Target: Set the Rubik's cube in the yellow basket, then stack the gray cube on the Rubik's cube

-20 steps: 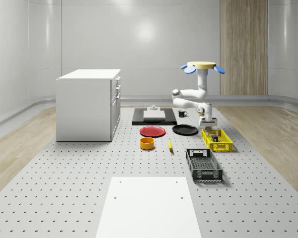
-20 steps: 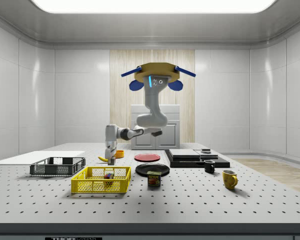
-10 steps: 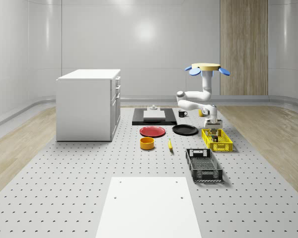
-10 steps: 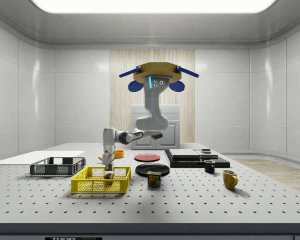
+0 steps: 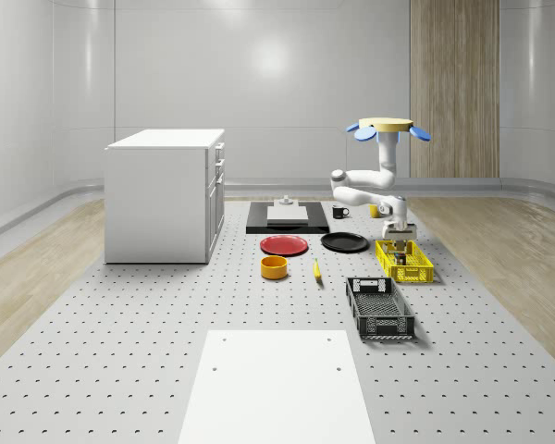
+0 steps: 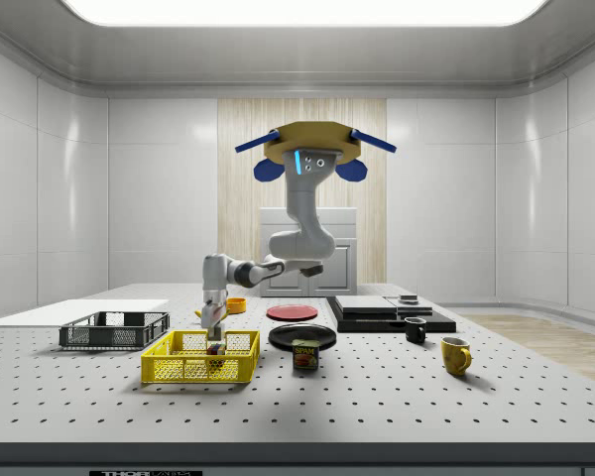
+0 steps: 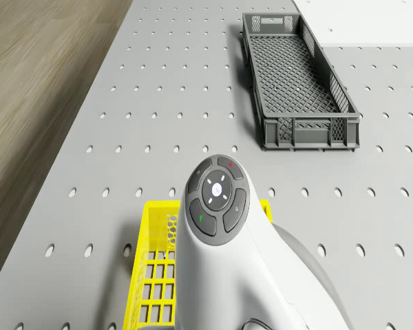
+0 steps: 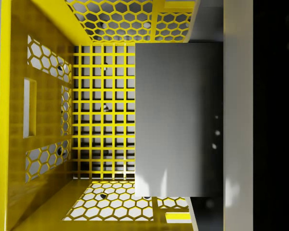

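Drone: the yellow-bodied, blue-rotored quadrotor drone (image 6: 308, 149) is seen hovering above the perforated gray table (image 6: 397, 402), beside the basket rather than over it, so that the white arm can be reached down and across.
Gripper: the gripper (image 6: 215, 335) is lowered inside the yellow plastic lattice basket (image 6: 178, 369), between its walls, judged to be at the stacking step.
Grip: whether the cube is clasped or released cannot be told.
Gray cube: the plain matte gray cube (image 8: 178, 120) is seen face-on in the wrist view, square to the basket's grid floor and about midway between the two long walls; its face is flat, unmarked and faintly sheened.
Rubik's cube: it is judged to lie beneath the gray cube; this cannot be confirmed.
Neighbour: a dark gray mesh crate (image 7: 299, 82) is set well apart from the basket.
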Controlling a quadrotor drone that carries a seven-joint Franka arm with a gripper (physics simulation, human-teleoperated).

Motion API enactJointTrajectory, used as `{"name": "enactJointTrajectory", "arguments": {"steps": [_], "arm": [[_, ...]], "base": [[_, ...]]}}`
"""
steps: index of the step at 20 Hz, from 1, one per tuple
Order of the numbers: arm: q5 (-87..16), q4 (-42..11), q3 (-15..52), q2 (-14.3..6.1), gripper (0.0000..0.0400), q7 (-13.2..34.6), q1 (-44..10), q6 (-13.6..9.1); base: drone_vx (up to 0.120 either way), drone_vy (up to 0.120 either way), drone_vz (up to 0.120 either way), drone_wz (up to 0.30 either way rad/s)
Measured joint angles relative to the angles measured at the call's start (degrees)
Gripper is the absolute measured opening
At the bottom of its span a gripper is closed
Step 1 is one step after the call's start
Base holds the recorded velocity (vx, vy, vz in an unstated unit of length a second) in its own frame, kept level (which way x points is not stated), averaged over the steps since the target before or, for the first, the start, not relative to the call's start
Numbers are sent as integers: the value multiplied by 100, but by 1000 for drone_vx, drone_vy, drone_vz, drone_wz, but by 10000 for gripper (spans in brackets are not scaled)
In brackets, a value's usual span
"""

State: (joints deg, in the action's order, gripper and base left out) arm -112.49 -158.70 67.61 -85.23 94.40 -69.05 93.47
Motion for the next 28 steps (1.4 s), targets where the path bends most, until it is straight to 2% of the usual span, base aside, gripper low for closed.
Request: {"name": "enactJointTrajectory", "arguments": {"steps": [14, 16, 19, 23, 28], "arm": [[-189, 224, -194, 61, 250, 2, -177, 100], [-211, 239, -218, 65, 309, 1, -186, 111], [-135, 206, -135, 63, 357, 3, -171, 70], [83, 114, 99, 48, 384, 10, -129, -35], [264, 50, 289, 28, 395, 20, -106, -107]], "base": [[0, 0, 0, 0], [0, 0, 0, 0], [0, 0, 0, 0], [0, 0, 0, 0], [0, 0, 0, 0]]}}
